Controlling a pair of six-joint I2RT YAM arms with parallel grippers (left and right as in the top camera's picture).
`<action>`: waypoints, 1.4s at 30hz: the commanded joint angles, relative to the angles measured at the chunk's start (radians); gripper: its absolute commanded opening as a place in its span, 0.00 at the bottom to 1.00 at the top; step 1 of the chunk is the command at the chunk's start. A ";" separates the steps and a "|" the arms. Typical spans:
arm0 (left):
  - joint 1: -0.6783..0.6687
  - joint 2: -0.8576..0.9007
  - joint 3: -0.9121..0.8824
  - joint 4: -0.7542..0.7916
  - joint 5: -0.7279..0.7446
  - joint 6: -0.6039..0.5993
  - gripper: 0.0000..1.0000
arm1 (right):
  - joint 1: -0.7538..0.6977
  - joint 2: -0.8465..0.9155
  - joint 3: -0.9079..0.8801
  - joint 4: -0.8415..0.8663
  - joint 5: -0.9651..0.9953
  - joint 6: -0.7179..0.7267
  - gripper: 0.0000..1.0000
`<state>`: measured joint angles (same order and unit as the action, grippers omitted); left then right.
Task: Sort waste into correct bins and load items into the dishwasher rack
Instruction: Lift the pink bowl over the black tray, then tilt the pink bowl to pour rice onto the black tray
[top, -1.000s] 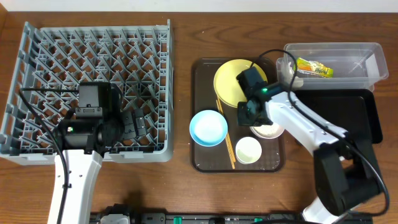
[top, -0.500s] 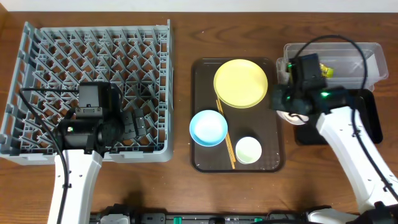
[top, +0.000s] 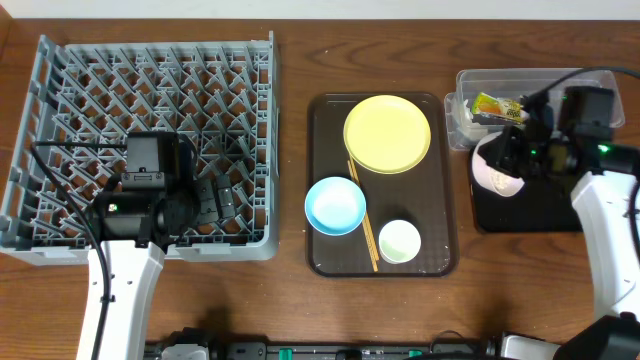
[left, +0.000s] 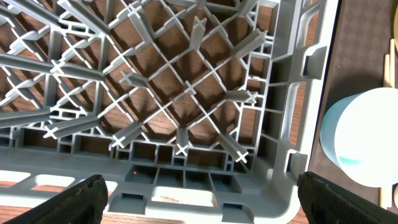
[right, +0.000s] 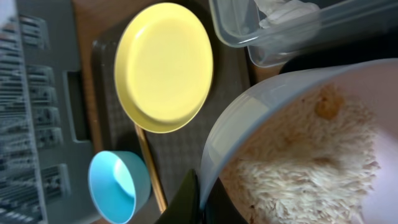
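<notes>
Jaws on R gripper (top: 513, 158) pinched tight on rim of white bowl (top: 493, 170) — bowl tipped on its side over left end of black tray (top: 535, 215), rice (right: 298, 168) inside it. R arm reaches in from table's right side, wrist rolled sideways. L gripper (top: 213, 200) spread wide, holding nothing, pointed down over front-right corner of rack (top: 100, 60) — forearm runs up from front edge. Wrapper (top: 497, 107) lies in clear box (top: 600, 78). Plate (top: 387, 133), blue bowl (top: 335, 205), cup (top: 400, 241), chopsticks (top: 371, 248) on brown tray (top: 445, 262).
</notes>
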<state>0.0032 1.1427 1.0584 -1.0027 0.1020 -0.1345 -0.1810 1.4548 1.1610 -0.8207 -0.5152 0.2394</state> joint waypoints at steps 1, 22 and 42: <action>-0.004 0.000 0.010 -0.003 0.002 -0.009 0.99 | -0.085 -0.003 -0.050 0.006 -0.190 -0.109 0.01; -0.004 0.000 0.010 -0.002 0.003 -0.009 0.99 | -0.390 0.004 -0.454 0.527 -0.784 -0.219 0.01; -0.004 0.000 0.010 -0.003 0.002 -0.009 0.99 | -0.467 0.005 -0.488 0.660 -1.045 -0.331 0.01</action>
<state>0.0032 1.1427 1.0584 -1.0027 0.1020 -0.1345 -0.6346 1.4593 0.6773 -0.1623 -1.4914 -0.0391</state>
